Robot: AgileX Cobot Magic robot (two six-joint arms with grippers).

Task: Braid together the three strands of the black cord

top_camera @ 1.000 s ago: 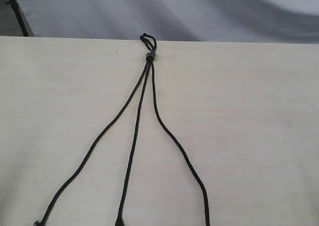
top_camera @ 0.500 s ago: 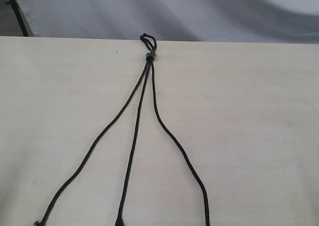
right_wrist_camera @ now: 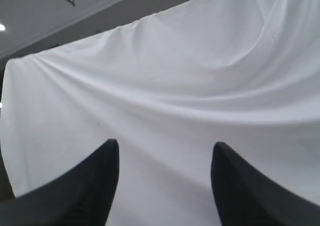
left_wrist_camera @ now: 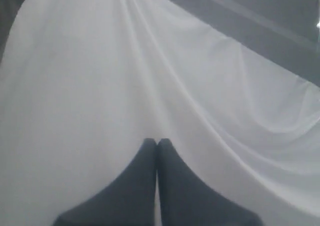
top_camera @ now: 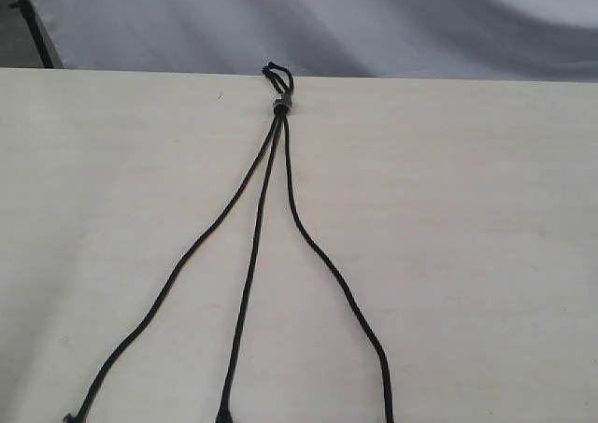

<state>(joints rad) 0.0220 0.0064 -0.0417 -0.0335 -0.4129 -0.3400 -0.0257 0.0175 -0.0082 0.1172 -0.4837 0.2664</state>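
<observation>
Black cord (top_camera: 280,166) woven, matt; table (top_camera: 467,236) pale wood, smooth; backdrop (top_camera: 327,21) white cloth

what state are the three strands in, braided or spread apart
Spread apart, unbraided. Below the grey band the three strands fan out over the table, with no visible crossings in the exterior view.

Table (top_camera: 486,255): broad bare wood to left and right of the cord (top_camera: 280,106). Wedge gaps between the three strands (top_camera: 249,274), tight at the bound end, widening toward the near edge. White cloth (top_camera: 374,21) backs the far edge.
</observation>
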